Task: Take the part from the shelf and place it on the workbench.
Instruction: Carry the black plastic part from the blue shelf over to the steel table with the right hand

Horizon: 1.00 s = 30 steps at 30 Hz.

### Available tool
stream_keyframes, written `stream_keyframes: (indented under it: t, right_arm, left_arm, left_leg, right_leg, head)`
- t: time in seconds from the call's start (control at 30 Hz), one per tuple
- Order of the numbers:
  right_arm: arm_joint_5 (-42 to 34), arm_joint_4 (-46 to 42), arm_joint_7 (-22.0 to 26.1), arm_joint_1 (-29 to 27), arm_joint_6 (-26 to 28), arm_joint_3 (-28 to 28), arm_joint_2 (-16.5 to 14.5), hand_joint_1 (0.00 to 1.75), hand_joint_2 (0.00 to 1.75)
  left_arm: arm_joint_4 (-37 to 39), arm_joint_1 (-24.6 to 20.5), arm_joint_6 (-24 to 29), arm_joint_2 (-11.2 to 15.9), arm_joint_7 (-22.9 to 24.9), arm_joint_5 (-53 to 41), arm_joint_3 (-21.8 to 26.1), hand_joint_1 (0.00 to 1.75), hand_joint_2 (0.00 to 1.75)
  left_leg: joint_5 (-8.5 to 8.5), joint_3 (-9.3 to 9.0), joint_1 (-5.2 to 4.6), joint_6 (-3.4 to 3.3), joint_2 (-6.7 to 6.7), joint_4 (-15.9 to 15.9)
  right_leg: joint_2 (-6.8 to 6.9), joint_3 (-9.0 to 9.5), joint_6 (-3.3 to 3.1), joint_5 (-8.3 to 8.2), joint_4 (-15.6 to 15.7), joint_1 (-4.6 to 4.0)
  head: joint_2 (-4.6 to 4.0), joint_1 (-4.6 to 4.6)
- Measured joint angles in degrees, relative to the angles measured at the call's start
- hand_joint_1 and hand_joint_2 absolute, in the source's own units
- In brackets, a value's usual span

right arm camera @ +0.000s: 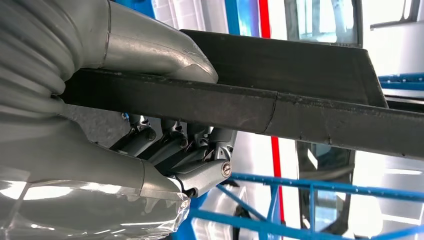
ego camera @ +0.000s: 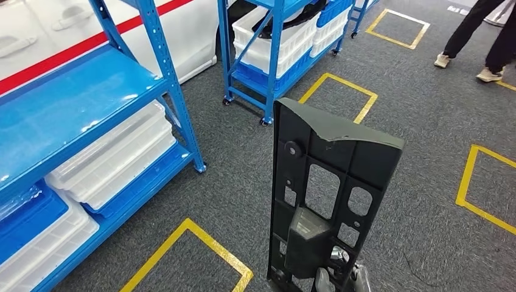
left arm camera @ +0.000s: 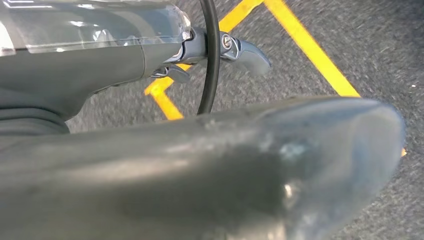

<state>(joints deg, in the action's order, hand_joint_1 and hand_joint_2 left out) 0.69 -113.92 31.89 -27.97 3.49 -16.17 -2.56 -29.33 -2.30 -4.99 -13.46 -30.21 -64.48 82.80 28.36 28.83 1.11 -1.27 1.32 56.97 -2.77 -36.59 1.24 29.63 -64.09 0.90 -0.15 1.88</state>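
Right wrist view: right hand [right arm camera: 165,150] clamps part [right arm camera: 280,105] low; tall top could swing, slip, clip shelf [ego camera: 91,103]; left hand [left arm camera: 220,50] ungrasping.

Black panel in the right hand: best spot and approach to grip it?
Judging by its shape, the lower long edge. The black panel stands upright, a flat plate with a raised rim. The right hand grips that rim edge-on, thumb on one face, fingers curled on the other. Come from the edge side, low down.
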Motion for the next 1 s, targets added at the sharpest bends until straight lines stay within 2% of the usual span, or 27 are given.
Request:
stream_keyframes:
  t: [0.03,0.07,0.1,0.13,0.17,0.2,0.23,0.27,0.3,0.33,0.4,0.43,0.47,0.53,0.57,0.6,0.63,0.67,0.7,0.73,0.77,0.8,0.83,0.87,0.9,0.93,1.0]
  right_arm:
    - [0.0,0.0,0.1,0.0,0.0,0.0,0.0,1.75,1.75]
    - [0.0,0.0,0.2,0.1,-0.1,0.1,-0.1,1.75,1.75]
    - [0.0,0.0,0.4,0.1,-0.2,0.3,-0.1,1.75,1.75]
    - [0.0,0.0,0.5,0.0,-0.3,0.4,-0.1,1.75,1.75]
    - [0.1,0.0,0.6,0.0,-0.4,0.5,-0.1,1.75,1.75]
    - [0.1,0.0,0.7,0.1,-0.4,0.6,-0.2,1.75,1.75]
    - [0.2,0.0,0.7,0.1,-0.5,0.7,-0.2,1.75,1.75]
    - [0.2,0.0,0.8,0.2,-0.5,0.7,-0.2,1.75,1.75]
    - [0.2,-0.1,0.8,0.3,-0.6,0.8,-0.3,1.75,1.75]
    - [0.2,-0.1,0.9,0.4,-0.7,0.8,-0.4,1.75,1.75]
    - [0.2,-0.1,1.0,0.4,-1.3,1.0,-0.5,1.75,1.75]
    - [0.2,-0.1,1.0,0.5,-1.5,1.0,-0.6,1.75,1.75]
    - [0.2,-0.1,1.0,0.6,-1.8,1.1,-0.7,1.75,1.75]
    - [0.1,-0.2,1.0,1.1,-2.1,1.1,-0.9,1.75,1.75]
    - [0.1,-0.2,1.0,1.3,-2.3,1.1,-1.0,1.75,1.75]
    - [0.1,-0.1,1.0,1.4,-2.3,1.1,-1.1,1.75,1.75]
    - [0.1,-0.1,1.0,1.5,-2.4,1.1,-1.1,1.75,1.75]
    - [0.1,-0.1,1.0,1.5,-2.4,1.2,-1.1,1.75,1.75]
    - [0.1,-0.1,0.9,1.6,-2.4,1.2,-1.1,1.75,1.75]
    - [0.0,-0.1,0.9,1.6,-2.4,1.2,-1.2,1.75,1.75]
    - [0.0,-0.1,0.9,1.7,-2.5,1.2,-1.2,1.75,1.75]
    - [0.0,-0.1,0.9,1.8,-2.5,1.2,-1.2,1.75,1.75]
    - [0.0,-0.2,0.9,1.8,-2.5,1.2,-1.3,1.75,1.75]
    - [0.0,-0.2,0.9,1.7,-2.5,1.3,-1.3,1.75,1.75]
    - [0.0,-0.2,0.9,1.6,-2.5,1.3,-1.4,1.75,1.75]
    - [-0.1,-0.2,0.9,1.5,-2.6,1.3,-1.4,1.75,1.75]
    - [-0.1,-0.3,0.8,1.4,-2.7,1.5,-1.4,1.75,1.75]
  left_arm:
    - [0.4,0.1,0.1,0.2,0.0,0.0,0.0,0.00,0.00]
    - [0.7,0.1,0.2,0.4,-0.1,0.0,0.0,0.00,0.00]
    - [1.1,0.2,0.3,0.5,-0.2,-0.1,0.0,0.00,0.00]
    - [1.4,0.1,0.4,0.7,-0.3,-0.1,0.0,0.00,0.00]
    - [1.7,0.0,0.5,0.8,-0.4,-0.1,0.0,0.00,0.00]
    - [2.1,-0.1,0.6,0.9,-0.5,-0.2,-0.1,0.00,0.00]
    - [2.3,-0.3,0.7,1.0,-0.5,-0.2,-0.1,0.00,0.00]
    - [2.6,-0.4,0.8,1.0,-0.6,-0.2,-0.1,0.00,0.00]
    - [2.8,-0.5,0.9,1.1,-0.7,-0.2,-0.1,0.00,0.00]
    - [3.0,-0.6,0.9,1.2,-0.8,-0.2,-0.1,0.00,0.00]
    - [3.4,-0.9,1.1,1.4,-1.1,-0.3,-0.2,0.00,0.00]
    - [3.7,-1.0,1.1,1.6,-1.3,-0.3,-0.2,0.00,0.00]
    - [3.9,-1.1,1.1,1.6,-1.4,-0.3,-0.3,0.00,0.00]
    - [4.4,-1.1,1.2,1.9,-1.5,-0.4,-0.3,0.00,0.00]
    - [4.6,-1.1,1.3,2.0,-1.5,-0.4,-0.3,0.00,0.00]
    - [4.8,-1.0,1.4,2.2,-1.5,-0.4,-0.3,0.00,0.00]
    - [5.0,-1.0,1.5,2.3,-1.6,-0.4,-0.3,0.00,0.00]
    - [5.1,-1.0,1.6,2.4,-1.6,-0.4,-0.3,0.00,0.00]
    - [5.2,-1.0,1.7,2.4,-1.6,-0.4,-0.3,0.00,0.00]
    - [5.3,-1.0,1.7,2.5,-1.7,-0.4,-0.3,0.00,0.00]
    - [5.4,-1.1,1.8,2.5,-1.8,-0.4,-0.3,0.00,0.00]
    - [5.5,-1.0,1.9,2.6,-1.8,-0.4,-0.3,0.00,0.00]
    - [5.6,-1.0,1.9,2.6,-1.9,-0.5,-0.3,0.00,0.00]
    - [5.7,-1.1,2.0,2.6,-1.9,-0.6,-0.3,0.00,0.00]
    - [5.8,-1.1,2.0,2.6,-2.0,-0.6,-0.3,0.00,0.00]
    - [5.8,-1.2,2.0,2.5,-2.0,-0.7,-0.4,0.00,0.00]
    - [5.8,-1.2,2.0,2.5,-2.1,-0.8,-0.6,0.00,0.00]
  left_leg:
    - [-0.02,0.05,-0.15,-0.16,-0.94,0.0]
    - [0.01,0.12,-0.28,-0.22,-1.92,0.0]
    - [0.05,0.16,-0.39,-0.25,-2.88,0.0]
    - [0.10,0.20,-0.46,-0.26,-3.79,0.0]
    - [0.17,0.16,-0.51,-0.20,-4.61,0.0]
    - [0.28,0.01,-0.55,-0.11,-5.34,0.0]
    - [0.43,-0.17,-0.64,0.05,-5.97,0.0]
    - [0.60,-0.33,-0.76,0.28,-6.48,0.1]
    - [0.75,-0.50,-0.88,0.52,-6.98,0.1]
    - [0.86,-0.62,-0.98,0.78,-7.49,0.1]
    - [1.12,-0.87,-1.01,1.27,-8.36,0.1]
    - [1.64,-0.80,-0.92,1.55,-7.73,0.5]
    - [2.79,-0.24,-0.81,1.82,-6.38,2.0]
    - [6.48,2.48,-0.55,2.24,-2.99,8.4]
    - [8.26,4.36,-0.50,2.38,-2.12,12.4]
    - [9.14,5.88,-0.47,2.49,-1.80,15.6]
    - [8.84,6.59,-0.44,2.57,-1.68,16.8]
    - [7.42,6.34,-0.37,2.60,-1.57,15.8]
    - [5.14,5.10,-0.25,2.60,-1.19,12.7]
    - [3.04,3.50,-0.04,2.55,0.09,8.7]
    - [1.65,2.11,0.16,2.49,1.76,5.2]
    - [0.94,1.22,0.27,2.39,3.13,2.9]
    - [0.94,0.89,0.27,2.24,4.09,1.9]
    - [1.01,0.86,0.13,2.04,3.96,1.7]
    - [0.85,0.86,0.14,1.68,3.20,1.6]
    - [0.62,0.75,0.16,1.25,2.40,1.3]
    - [0.17,0.64,0.25,0.36,0.64,0.7]
  right_leg:
    - [1.60,-1.76,0.15,2.00,-3.6,-0.08]
    - [2.20,-3.48,0.29,3.62,-7.2,-0.05]
    - [2.42,-4.57,0.36,4.32,-9.6,-0.01]
    - [2.56,-4.69,0.36,3.99,-10.2,0.00]
    - [2.84,-3.57,0.27,2.66,-8.4,-0.03]
    - [3.63,-1.31,0.05,0.78,-4.7,-0.12]
    - [5.05,1.10,-0.31,-0.58,-0.5,-0.35]
    - [6.14,3.06,-0.72,-1.57,3.0,-0.61]
    - [6.90,4.19,-1.12,-1.95,5.1,-0.89]
    - [6.99,4.40,-1.44,-1.85,5.7,-1.12]
    - [5.60,4.24,-2.00,-2.16,5.9,-1.09]
    - [5.00,4.24,-2.34,-2.37,6.2,-0.91]
    - [4.38,4.24,-2.70,-2.60,6.5,-0.72]
    - [3.13,4.16,-3.19,-2.89,6.7,-0.55]
    - [2.39,4.08,-3.30,-2.93,6.6,-0.57]
    - [1.58,4.03,-3.35,-2.95,6.6,-0.58]
    - [0.71,4.02,-3.35,-2.95,6.4,-0.58]
    - [-0.15,4.02,-3.31,-2.93,6.3,-0.55]
    - [-1.03,4.03,-3.22,-2.87,6.1,-0.51]
    - [-1.82,3.94,-3.07,-2.78,5.8,-0.45]
    - [-2.58,3.71,-2.82,-2.68,5.4,-0.48]
    - [-3.34,3.36,-2.46,-2.68,5.1,-0.46]
    - [-4.09,2.95,-2.05,-2.78,4.9,-0.40]
    - [-4.86,2.59,-1.58,-2.98,4.8,-0.35]
    - [-5.48,2.32,-1.17,-3.17,4.8,-0.21]
    - [-4.88,2.02,-0.89,-3.02,4.5,-0.21]
    - [-1.48,0.30,-0.53,-0.91,1.2,-0.37]
  head:
    - [0.00,-0.01]
    - [0.00,0.00]
    - [0.00,0.00]
    - [0.00,0.00]
    - [0.00,0.00]
    - [0.00,0.00]
    - [0.00,0.00]
    - [0.00,0.01]
    - [0.00,0.01]
    - [0.00,0.02]
    - [0.00,0.02]
    - [0.00,0.02]
    - [0.00,0.02]
    - [0.00,0.02]
    - [0.00,0.02]
    - [0.00,0.02]
    - [0.00,0.02]
    - [0.00,0.02]
    - [0.00,0.02]
    - [0.00,0.02]
    - [0.00,0.02]
    - [0.00,0.02]
    - [0.00,0.02]
    - [0.00,0.01]
    - [0.00,0.02]
    - [0.00,0.01]
    - [0.00,0.00]
